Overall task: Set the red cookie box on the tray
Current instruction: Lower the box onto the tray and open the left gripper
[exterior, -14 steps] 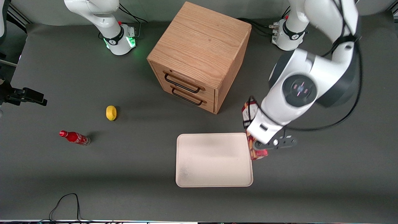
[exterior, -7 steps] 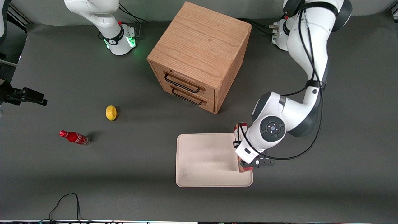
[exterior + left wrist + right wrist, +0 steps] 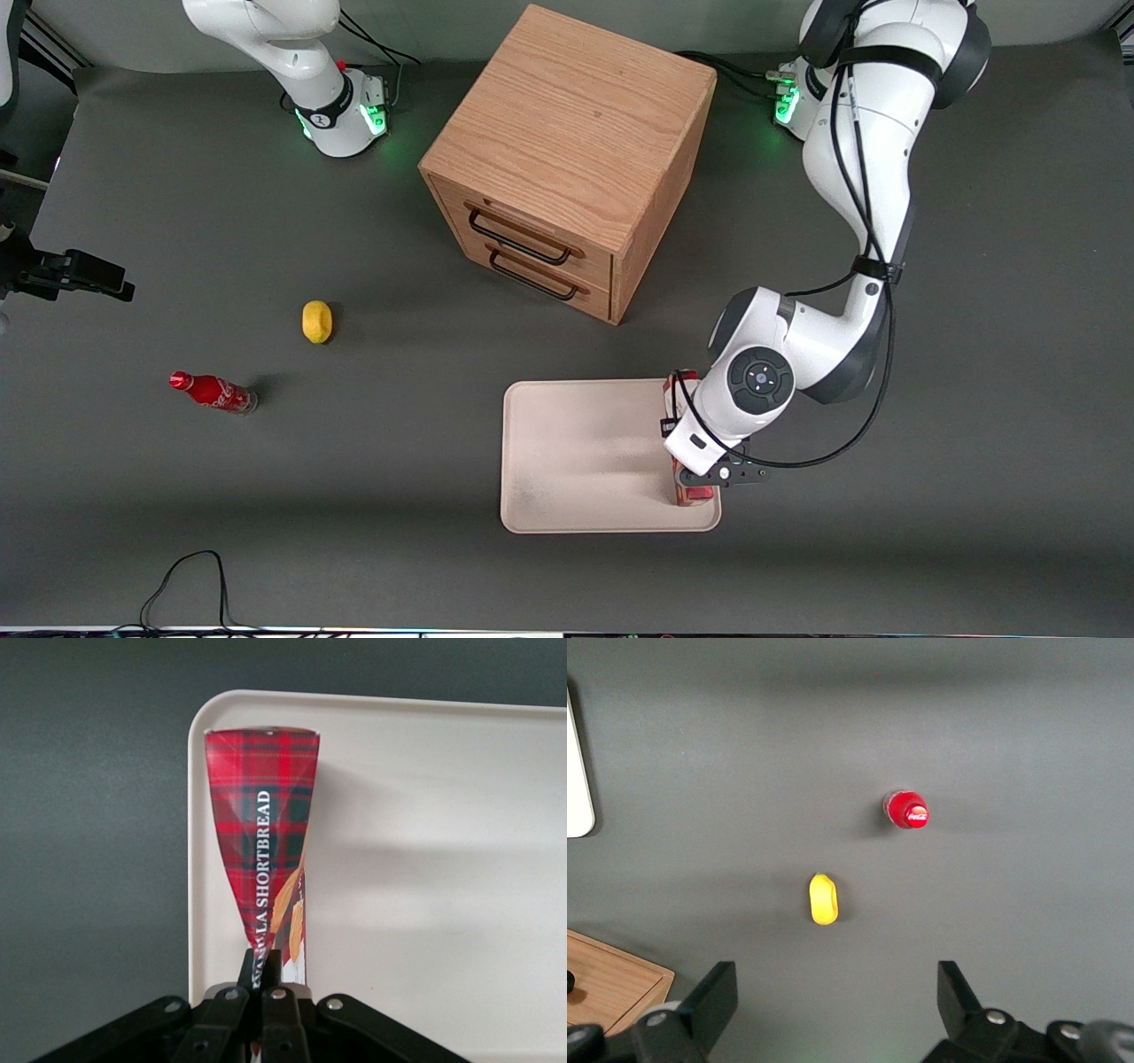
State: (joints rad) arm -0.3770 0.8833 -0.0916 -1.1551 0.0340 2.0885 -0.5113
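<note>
Cookie box [image 3: 680, 443] on tray [image 3: 576, 461] beside its rim, hand [image 3: 700, 483] on box, cabinet [image 3: 567, 159] farther back.

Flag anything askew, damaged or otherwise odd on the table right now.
Nothing looks off: the soda bottle stands upright on the mat near the lemon. The red cookie box is within the tray, along its edge toward the working arm, undamaged, with the gripper shut on it.

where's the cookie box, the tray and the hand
red cookie box [image 3: 260, 815]: left wrist view, plaid side panel.
tray [image 3: 576, 452]: front view, bare floor.
hand [image 3: 262, 967]: left wrist view, fingertips shut on the box.
</note>
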